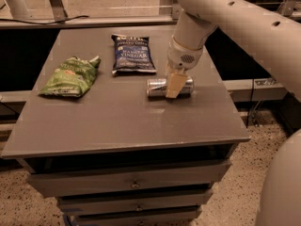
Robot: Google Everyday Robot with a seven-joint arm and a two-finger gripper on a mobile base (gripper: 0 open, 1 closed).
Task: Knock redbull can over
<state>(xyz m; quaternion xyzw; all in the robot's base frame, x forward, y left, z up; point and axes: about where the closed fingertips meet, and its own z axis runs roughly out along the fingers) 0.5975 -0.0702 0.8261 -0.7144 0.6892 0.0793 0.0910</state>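
Observation:
The redbull can (156,86), slim and silver-and-blue, lies on its side on the grey table (117,126), right of centre, with its shiny top pointing left. My gripper (173,89) comes down from the upper right and is opening to let go of the can. One tan finger (175,84) crosses the can's front, and the other is hidden behind it. The can rests on the tabletop.
A dark blue chip bag (133,54) lies flat just behind and to the left of the can. A green chip bag (70,76) lies at the left. The table's right edge is close to the can. Drawers sit below the tabletop.

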